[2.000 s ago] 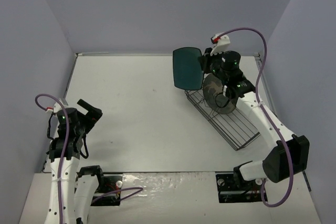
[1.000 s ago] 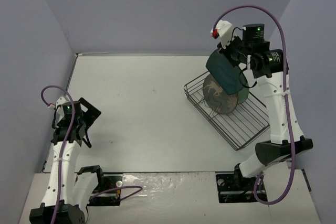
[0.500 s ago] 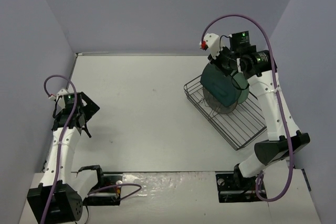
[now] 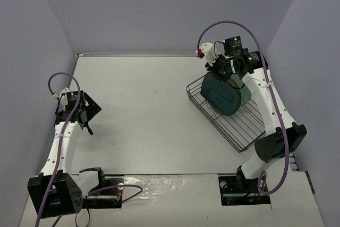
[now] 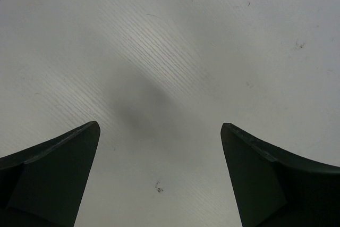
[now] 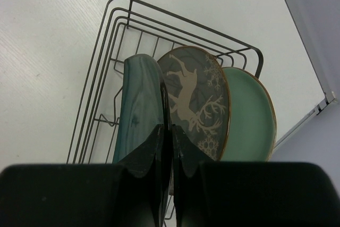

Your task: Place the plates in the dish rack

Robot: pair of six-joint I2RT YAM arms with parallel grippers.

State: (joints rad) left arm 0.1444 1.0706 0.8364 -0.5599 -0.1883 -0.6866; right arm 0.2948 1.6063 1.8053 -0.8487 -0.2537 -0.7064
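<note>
Right hand clamped on teal plate rim. Plate upright inside dish rack, beside deer plate; mint plate beyond. Left hand apart, empty, far from rack. Risk: release before edge seats in slot wires, plate topples onto deer plate.

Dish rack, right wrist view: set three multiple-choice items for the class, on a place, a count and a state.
1. Which plate stands between the others in the dish rack? A teal plate B deer plate C green plate
2. How many plates are in it? A one B two C three
3. The right claw is: A wide open B shut on the teal plate's rim C out of view
Answers: B, the deer motif sits mid-row; C, three stand there; B, it pinches the edge.
</note>
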